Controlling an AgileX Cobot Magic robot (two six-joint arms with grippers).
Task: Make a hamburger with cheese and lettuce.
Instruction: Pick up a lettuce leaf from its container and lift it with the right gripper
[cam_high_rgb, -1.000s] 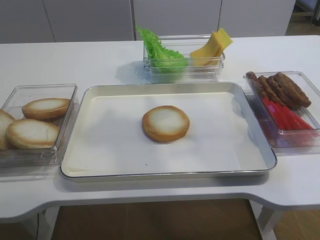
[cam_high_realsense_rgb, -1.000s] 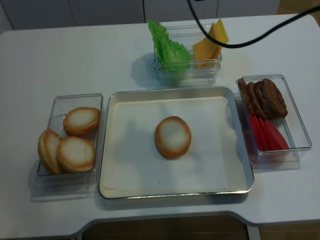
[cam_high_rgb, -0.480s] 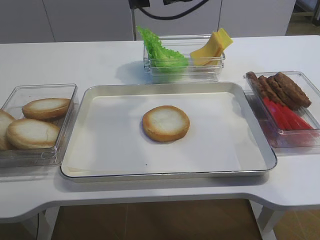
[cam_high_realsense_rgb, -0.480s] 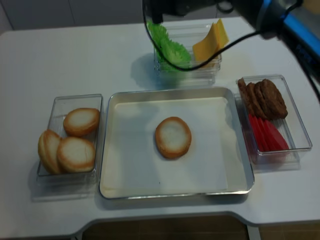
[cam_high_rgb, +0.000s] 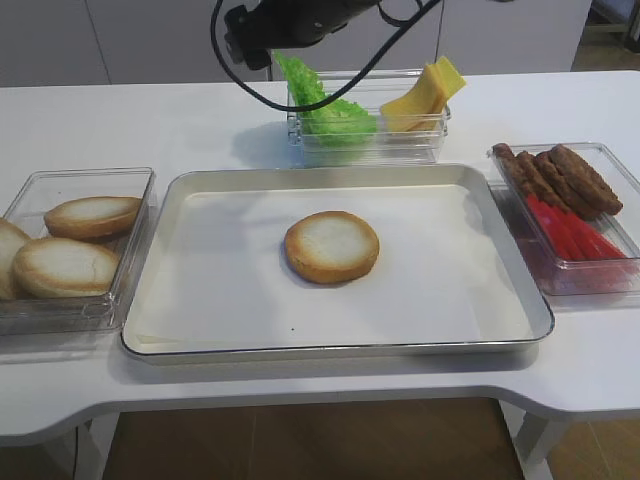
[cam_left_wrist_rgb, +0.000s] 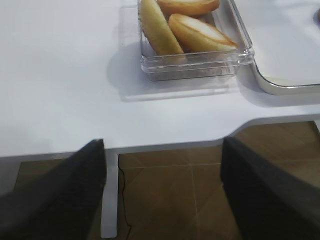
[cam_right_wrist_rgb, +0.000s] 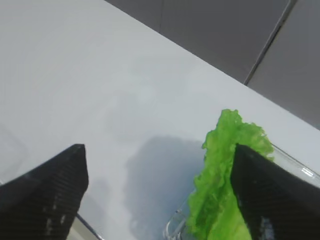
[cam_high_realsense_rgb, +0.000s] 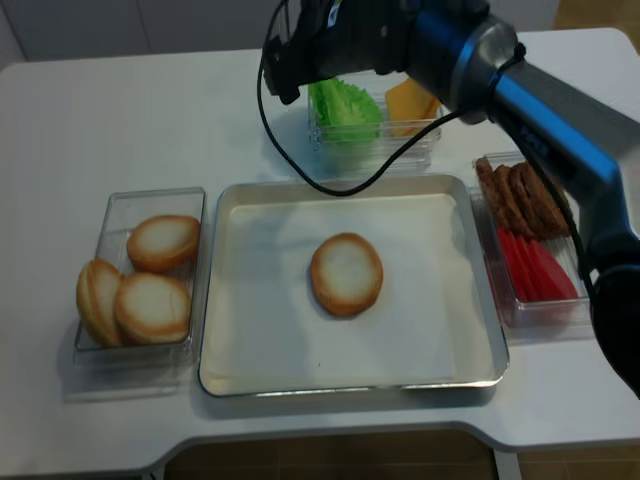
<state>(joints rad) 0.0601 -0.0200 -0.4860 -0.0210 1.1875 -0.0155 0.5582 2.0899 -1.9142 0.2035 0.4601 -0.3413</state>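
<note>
the right tool (cam_right_wrist_rgb: 155, 195) hangs above the far end of the tabletop (cam_high_rgb: 150, 120), its two dark fingers (cam_right_wrist_rgb: 45, 195) wide apart, with the lettuce (cam_right_wrist_rgb: 220, 190) standing upright in its clear box (cam_high_rgb: 365, 140) close to one finger. the cheese (cam_high_rgb: 425, 95) leans in the same box, and a bun half (cam_high_rgb: 331, 246) lies pale face up in the middle of the tray (cam_high_rgb: 340, 349). the left tool (cam_left_wrist_rgb: 162, 195) is also spread apart, near the tabletop's front edge beside the box of buns (cam_left_wrist_rgb: 195, 55).
</note>
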